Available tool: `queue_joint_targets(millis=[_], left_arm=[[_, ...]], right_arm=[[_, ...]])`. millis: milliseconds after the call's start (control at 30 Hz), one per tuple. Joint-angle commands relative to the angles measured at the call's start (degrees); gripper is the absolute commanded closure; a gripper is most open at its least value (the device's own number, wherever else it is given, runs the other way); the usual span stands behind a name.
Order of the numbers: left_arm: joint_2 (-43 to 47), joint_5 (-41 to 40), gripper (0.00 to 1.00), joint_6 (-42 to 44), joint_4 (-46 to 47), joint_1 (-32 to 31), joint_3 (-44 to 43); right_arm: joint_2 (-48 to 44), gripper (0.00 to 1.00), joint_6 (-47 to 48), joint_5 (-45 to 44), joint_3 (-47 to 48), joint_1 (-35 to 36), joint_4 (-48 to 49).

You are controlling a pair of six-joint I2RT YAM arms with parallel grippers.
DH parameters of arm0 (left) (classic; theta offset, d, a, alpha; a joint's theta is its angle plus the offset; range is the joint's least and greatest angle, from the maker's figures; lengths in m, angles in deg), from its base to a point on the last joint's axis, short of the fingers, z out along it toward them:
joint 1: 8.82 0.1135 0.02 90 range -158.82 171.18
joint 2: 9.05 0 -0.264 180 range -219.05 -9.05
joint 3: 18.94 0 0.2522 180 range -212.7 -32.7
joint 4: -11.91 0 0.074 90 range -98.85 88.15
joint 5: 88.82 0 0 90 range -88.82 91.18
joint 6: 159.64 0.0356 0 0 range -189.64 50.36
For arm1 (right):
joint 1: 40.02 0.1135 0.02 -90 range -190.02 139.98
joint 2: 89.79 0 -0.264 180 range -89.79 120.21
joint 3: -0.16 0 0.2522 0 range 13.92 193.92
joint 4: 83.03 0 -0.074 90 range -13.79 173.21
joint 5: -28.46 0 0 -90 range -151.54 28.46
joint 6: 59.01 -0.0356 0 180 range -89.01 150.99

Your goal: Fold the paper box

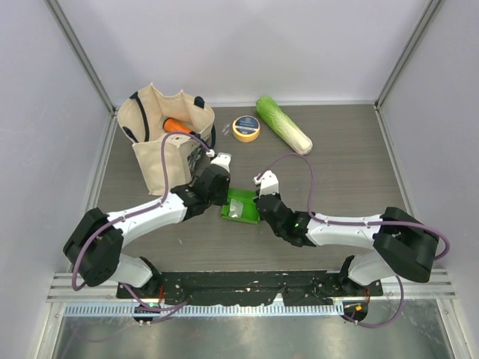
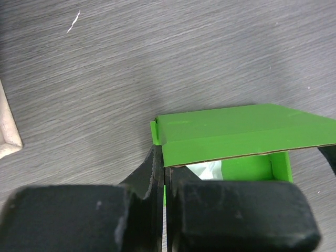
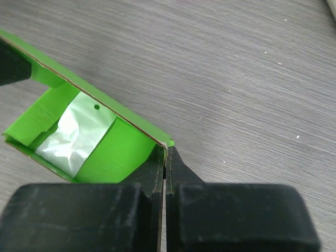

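L fingers [image 2: 146,176] pinched on paper box [image 2: 236,134] corner, R fingers [image 3: 181,170] nipping opp. wall

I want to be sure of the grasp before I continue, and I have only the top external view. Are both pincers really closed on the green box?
Observer: Yes for the left. The left pincer is shut on a corner edge of the paper box.
Operator: And the right one?
Observer: The right pincer is shut on the thin card edge at the other side of the box.
Operator: Is anything inside the box?
Observer: A clear plastic bag with a small punched hole lies inside.
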Motion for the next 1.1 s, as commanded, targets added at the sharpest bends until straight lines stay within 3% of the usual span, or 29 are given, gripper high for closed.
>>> queue_joint_targets(millis=[0,433,800,1067], left_arm=[[-2.30,-2.74,1.00,-6.52,-0.79,-0.90,-2.89],[-4.24,-8.90,1.00,-13.13,2.81,-5.21,-1.32],[-4.15,-11.80,1.00,-14.45,4.83,-8.55,2.11],[-2.31,-13.20,1.00,-15.06,5.89,-10.31,5.80]], right_arm=[[2.70,0.99,-5.76,-11.05,6.14,1.83,0.66],[10.35,0.99,-18.31,-26.70,11.33,6.32,-5.75],[11.86,0.99,-35.62,-29.18,14.76,7.73,-16.39],[11.95,0.99,-36.18,-32.59,9.06,10.27,-13.94]])
